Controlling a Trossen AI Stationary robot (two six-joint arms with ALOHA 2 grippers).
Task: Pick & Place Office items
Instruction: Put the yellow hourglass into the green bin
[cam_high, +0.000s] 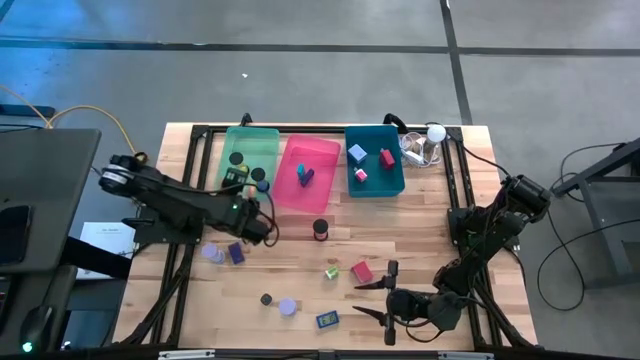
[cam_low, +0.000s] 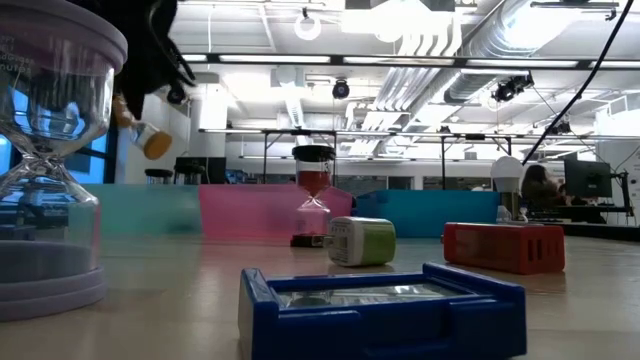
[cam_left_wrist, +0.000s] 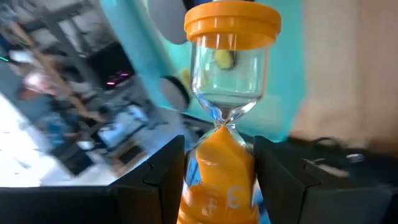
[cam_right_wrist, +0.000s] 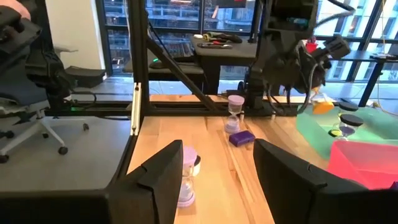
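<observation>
Gripping an orange sand timer (cam_left_wrist: 231, 25) by one bulb in the left gripper (cam_left_wrist: 219, 149), jaws closed on the wide part beside the neck so the piece hangs free of the table (cam_high: 420, 250) for carrying. Held aloft just on the near side of the green bin (cam_high: 250, 155), probably bound for that bin.

Waiting raised at the near right of the table with the right gripper (cam_high: 386, 297), fingers spread and holding nothing, kept clear of the left arm's path.

Sorted so far into three bins along the far edge:
- **Green bin, at the left:** what look like two or three black-capped timers, hard to count from above.
- **Pink bin (cam_high: 308, 172), in the middle:** two blocks, light blue and purple.
- **Teal bin (cam_high: 374, 160), at the right:** three blocks, lavender (cam_high: 357, 152), red (cam_high: 386, 157) and pink (cam_high: 361, 175).

Left loose on the wood, eight pieces:
- a black-capped timer (cam_high: 320, 229) in the middle
- a lavender timer (cam_high: 212, 253) and a purple block (cam_high: 236, 253) at the left
- a green block (cam_high: 331, 271) beside a red block (cam_high: 361, 271)
- a black disc (cam_high: 266, 298), a second lavender timer (cam_high: 287, 306) and a blue block (cam_high: 327, 320) along the near edge

Set apart at the far right corner, one white ball-topped gadget (cam_high: 432, 135), no part of the sorting
</observation>
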